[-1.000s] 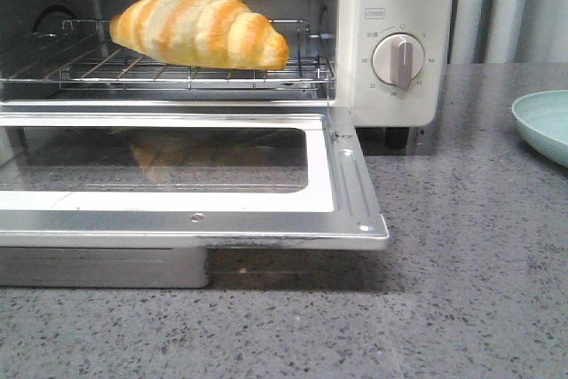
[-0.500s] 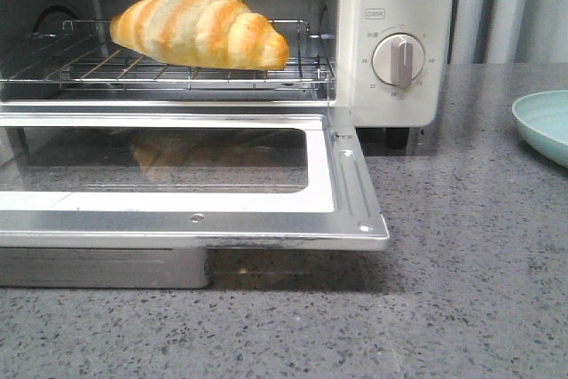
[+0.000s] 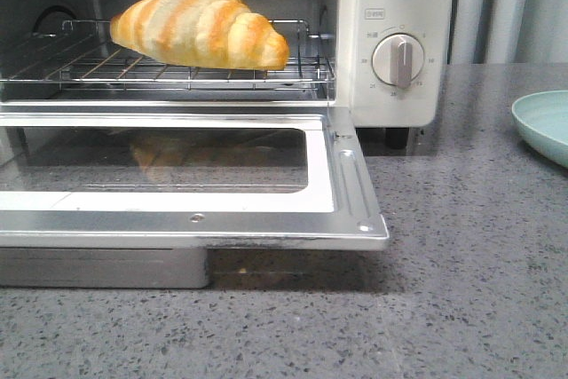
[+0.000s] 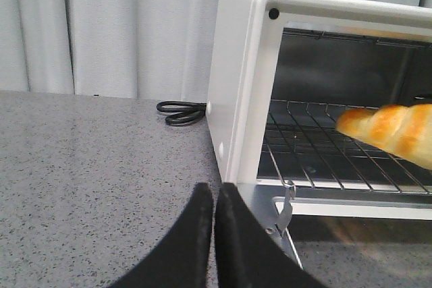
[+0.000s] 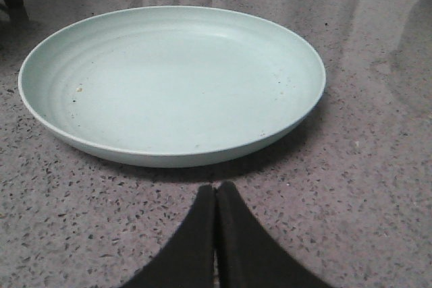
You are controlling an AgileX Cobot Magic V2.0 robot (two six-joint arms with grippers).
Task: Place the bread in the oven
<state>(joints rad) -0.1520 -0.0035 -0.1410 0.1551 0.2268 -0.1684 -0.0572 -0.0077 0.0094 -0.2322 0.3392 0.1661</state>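
The glossy golden-striped croissant roll [image 3: 200,26] lies on the wire rack [image 3: 177,68] inside the cream-white toaster oven [image 3: 395,6], door [image 3: 191,215] down. Both grippers, left [image 4: 214,197] and right [image 5: 216,197], are pressed together, empty; the right faces a pale green plate [image 5: 172,82] on the grey speckled worktop [image 3: 470,246].

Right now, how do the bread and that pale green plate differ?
The bread is glossy golden with orange and pale stripes; the plate is plain mint green. The bread lies on the wire rack inside the open oven; the plate sits bare on the grey counter. Neither is held by a gripper.
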